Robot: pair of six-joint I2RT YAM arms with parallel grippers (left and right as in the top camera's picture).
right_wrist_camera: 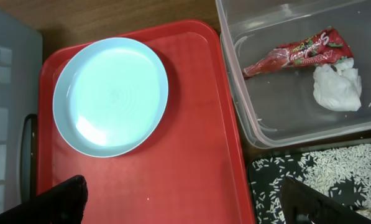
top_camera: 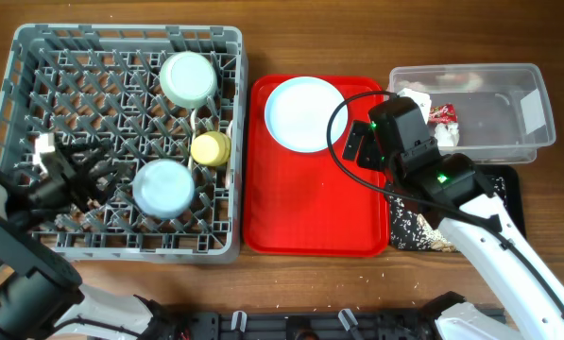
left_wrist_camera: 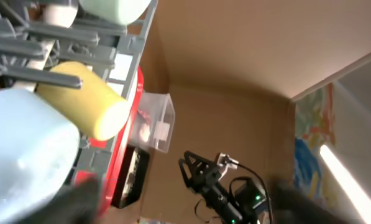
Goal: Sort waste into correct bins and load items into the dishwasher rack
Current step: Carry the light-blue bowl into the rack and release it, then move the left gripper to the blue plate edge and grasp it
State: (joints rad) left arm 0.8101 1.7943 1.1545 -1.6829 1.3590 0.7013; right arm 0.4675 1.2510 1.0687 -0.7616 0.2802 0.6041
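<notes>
The grey dishwasher rack [top_camera: 121, 227] holds a mint bowl [top_camera: 187, 78], a second pale bowl [top_camera: 163, 187] and the yellow cup [top_camera: 211, 149] lying on its side. The pale blue plate [top_camera: 305, 113] lies on the red serving tray [top_camera: 310, 208]. The clear tub [top_camera: 508, 76] holds the red wrapper [right_wrist_camera: 297, 53] and the tissue wad [right_wrist_camera: 337, 87]. The black tray [right_wrist_camera: 334, 180] holds white rice grains. My right gripper [right_wrist_camera: 185, 208] is open and empty, above the red tray's right edge. My left gripper [top_camera: 74, 170] is open over the rack's left side. I cannot make out the spoon and fork.
In the left wrist view the cup [left_wrist_camera: 79, 99] and the pale bowl [left_wrist_camera: 23, 149] are close by, with the tub [left_wrist_camera: 154, 121] and my right arm [left_wrist_camera: 222, 193] beyond. A black cable [top_camera: 343, 104] loops over the plate's right rim.
</notes>
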